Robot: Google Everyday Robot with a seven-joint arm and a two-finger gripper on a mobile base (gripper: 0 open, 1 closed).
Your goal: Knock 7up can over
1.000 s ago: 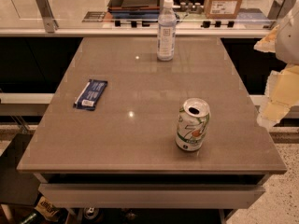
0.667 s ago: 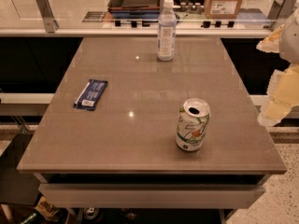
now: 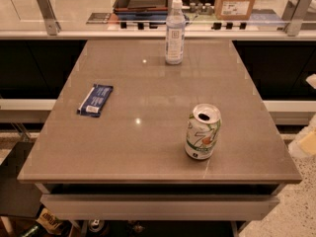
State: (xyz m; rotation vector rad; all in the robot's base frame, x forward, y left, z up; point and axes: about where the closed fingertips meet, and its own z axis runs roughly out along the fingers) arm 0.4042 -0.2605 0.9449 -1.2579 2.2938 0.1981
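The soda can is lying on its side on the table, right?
No. The 7up can is on the table, but it stands upright with its open top facing up; the camera view shows that. The gripper peeks in at the right edge, beside the table, not touching the can.

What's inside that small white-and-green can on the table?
Only a dark opening shows in the silver top of the upright white-and-silver aluminium can; any contents are hidden. The claw is a pale sliver at the right edge.

Brown table (image 3: 148,147) on speckled floor (image 3: 296,214), glass-railed counter (image 3: 98,34) behind.
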